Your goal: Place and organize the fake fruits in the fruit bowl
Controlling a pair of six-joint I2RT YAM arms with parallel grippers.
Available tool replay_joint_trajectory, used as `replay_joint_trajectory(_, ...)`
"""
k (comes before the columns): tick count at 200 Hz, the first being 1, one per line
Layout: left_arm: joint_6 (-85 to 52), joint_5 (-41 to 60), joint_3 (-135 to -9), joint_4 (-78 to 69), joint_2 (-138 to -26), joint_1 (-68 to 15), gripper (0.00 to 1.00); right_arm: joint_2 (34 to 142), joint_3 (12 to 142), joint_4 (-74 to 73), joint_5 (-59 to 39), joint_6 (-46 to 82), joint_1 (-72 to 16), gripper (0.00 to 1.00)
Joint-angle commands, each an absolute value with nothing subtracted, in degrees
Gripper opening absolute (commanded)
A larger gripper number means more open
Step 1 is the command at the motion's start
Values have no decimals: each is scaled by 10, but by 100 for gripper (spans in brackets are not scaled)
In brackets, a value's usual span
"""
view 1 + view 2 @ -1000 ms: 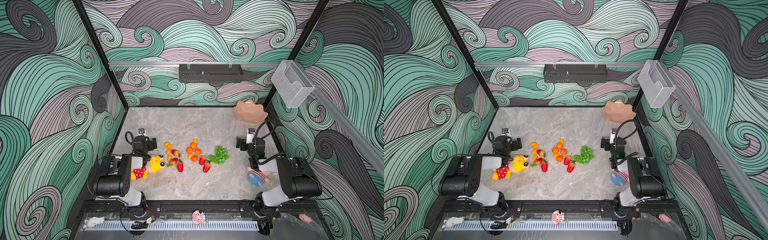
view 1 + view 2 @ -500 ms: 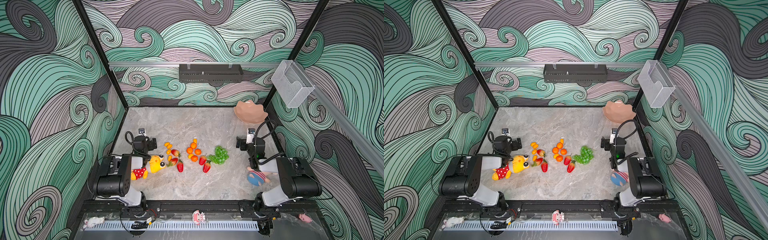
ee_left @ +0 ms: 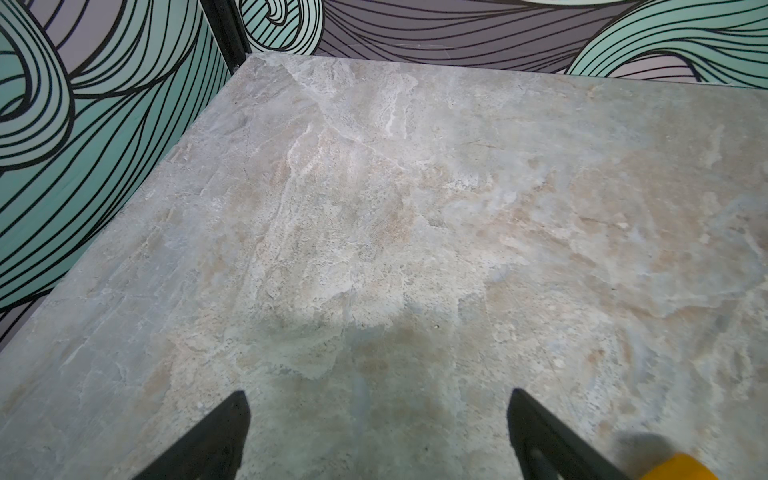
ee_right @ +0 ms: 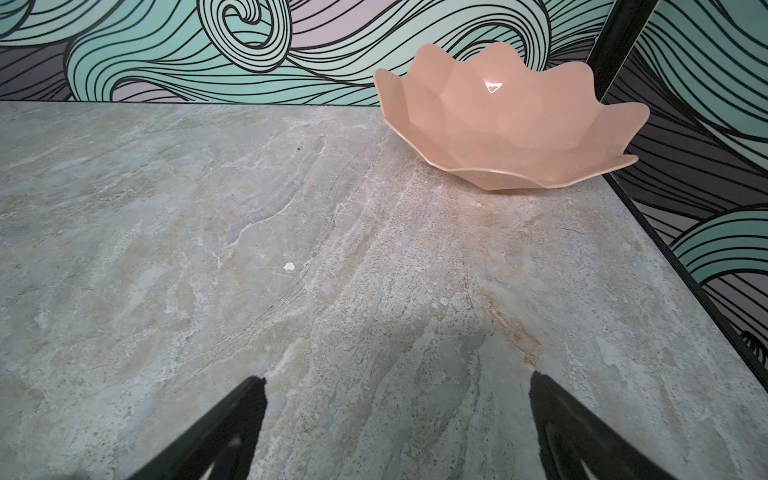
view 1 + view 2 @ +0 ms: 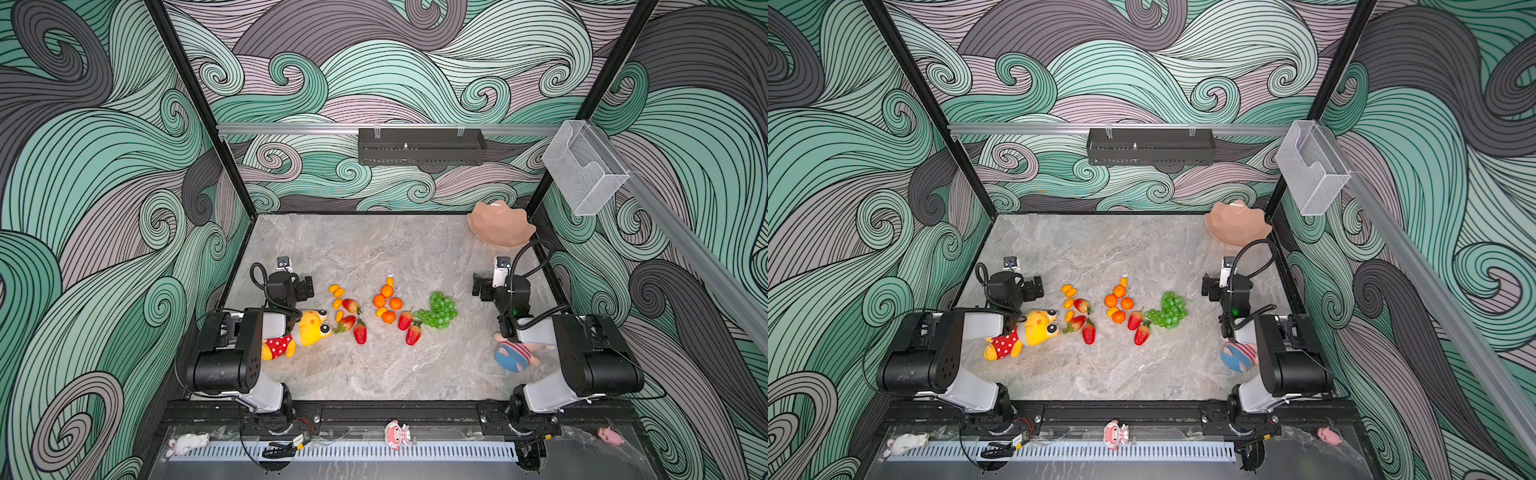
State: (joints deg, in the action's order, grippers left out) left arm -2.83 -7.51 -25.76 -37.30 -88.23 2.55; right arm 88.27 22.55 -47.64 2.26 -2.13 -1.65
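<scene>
Inspector: Your left claw and right claw both stand spread wide, gripping nothing, over the desk.
Operator: The fruit bowl?
Inspector: Far right corner of your desk. The fake fruits lie mid-desk between your arms, well apart from it.

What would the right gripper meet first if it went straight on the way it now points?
The right gripper would probably meet bare table first; the fruit bowl sits farther on, off to one side. Depth is unclear.
</scene>
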Motion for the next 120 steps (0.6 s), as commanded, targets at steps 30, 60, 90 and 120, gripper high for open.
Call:
replay_joint_trajectory(30, -20, -55, -259, -392, -869, 25, 99, 881, 231, -488, 10, -22, -14, 99)
replay_joint_trajectory(60, -4, -57, -235, -415, -835, 14, 99, 841, 230, -457, 28, -36, -32, 99)
replay_joint_trajectory(90, -16, -135, -261, -309, -753, -8, 98, 794, 262, -353, 85, -44, -66, 99)
replay_joint_trajectory(120, -48, -168, -281, -237, -687, -29, 99, 754, 283, -282, 110, -32, -86, 99)
